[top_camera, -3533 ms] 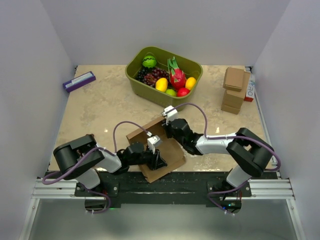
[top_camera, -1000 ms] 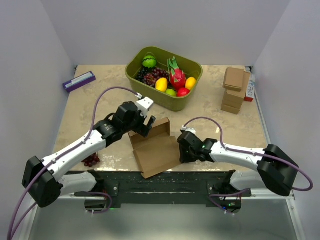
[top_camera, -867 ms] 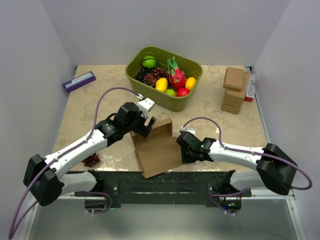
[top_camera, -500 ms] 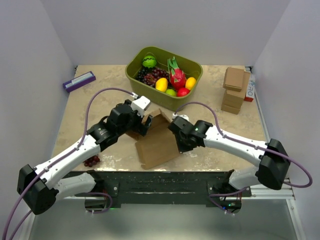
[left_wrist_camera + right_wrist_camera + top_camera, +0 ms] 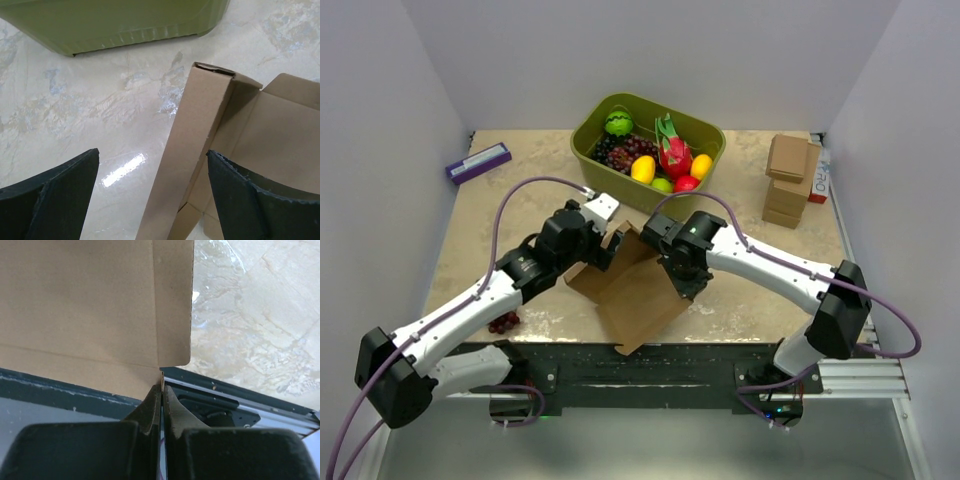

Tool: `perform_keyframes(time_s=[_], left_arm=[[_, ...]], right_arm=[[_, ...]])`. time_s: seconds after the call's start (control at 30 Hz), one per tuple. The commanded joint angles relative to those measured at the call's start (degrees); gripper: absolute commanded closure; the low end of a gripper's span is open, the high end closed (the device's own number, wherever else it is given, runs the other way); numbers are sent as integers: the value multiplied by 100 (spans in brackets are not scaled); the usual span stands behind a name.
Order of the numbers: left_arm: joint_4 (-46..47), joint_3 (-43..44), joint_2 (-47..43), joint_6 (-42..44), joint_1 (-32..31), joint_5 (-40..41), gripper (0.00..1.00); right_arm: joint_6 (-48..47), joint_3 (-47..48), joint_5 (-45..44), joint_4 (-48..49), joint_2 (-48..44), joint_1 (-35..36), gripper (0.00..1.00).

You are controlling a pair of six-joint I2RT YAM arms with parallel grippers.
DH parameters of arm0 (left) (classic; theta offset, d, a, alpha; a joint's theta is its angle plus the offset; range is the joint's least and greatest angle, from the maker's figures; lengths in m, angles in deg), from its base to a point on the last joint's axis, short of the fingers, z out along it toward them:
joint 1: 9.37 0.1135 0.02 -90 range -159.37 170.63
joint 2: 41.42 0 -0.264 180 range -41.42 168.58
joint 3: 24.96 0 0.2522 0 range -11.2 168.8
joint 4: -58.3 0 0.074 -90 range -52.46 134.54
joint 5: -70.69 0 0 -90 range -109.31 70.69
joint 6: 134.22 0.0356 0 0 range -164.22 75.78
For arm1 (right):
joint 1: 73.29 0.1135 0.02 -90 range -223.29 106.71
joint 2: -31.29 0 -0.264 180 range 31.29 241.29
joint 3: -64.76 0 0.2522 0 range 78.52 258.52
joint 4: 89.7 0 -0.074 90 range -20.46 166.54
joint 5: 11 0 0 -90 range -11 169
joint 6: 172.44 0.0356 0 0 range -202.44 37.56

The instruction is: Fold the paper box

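Observation:
The paper box point(image 5: 635, 300) is a brown cardboard mailer, lying open and tilted near the table's front middle. My right gripper point(image 5: 684, 287) is shut on the thin edge of one of its side panels; in the right wrist view the jaws point(image 5: 161, 386) pinch that edge below the broad panel point(image 5: 85, 300). My left gripper point(image 5: 611, 246) is open at the box's back corner. In the left wrist view its fingers point(image 5: 65, 192) straddle an upright cardboard wall point(image 5: 192, 150) without touching it.
A green bin point(image 5: 620, 187) of fruit stands just behind the box, its wall point(image 5: 115, 25) close ahead in the left wrist view. Stacked small cardboard boxes point(image 5: 787, 180) sit back right, a purple box point(image 5: 478, 162) back left, loose grapes point(image 5: 502, 321) front left.
My right gripper has shut on the box's edge and drawn it back and up, so the sheet now tilts. My left gripper opened wider and moved well up and across toward the box's back corner.

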Motion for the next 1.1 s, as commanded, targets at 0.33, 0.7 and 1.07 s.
perform_keyframes(time_s=[0.33,0.7,1.07], left_arm=[[155,7,817,-103,26,-661,42],[-126,95,1986,-561,175,-635,74],[-197,182,2453,-737,535,-1004,77]], right_arm=[[-255,657,150,-329,108,-36,83],[772,467,-326,855,-1059,-405,20],[2593,-1565,-378,2412,-3310,-475,17]])
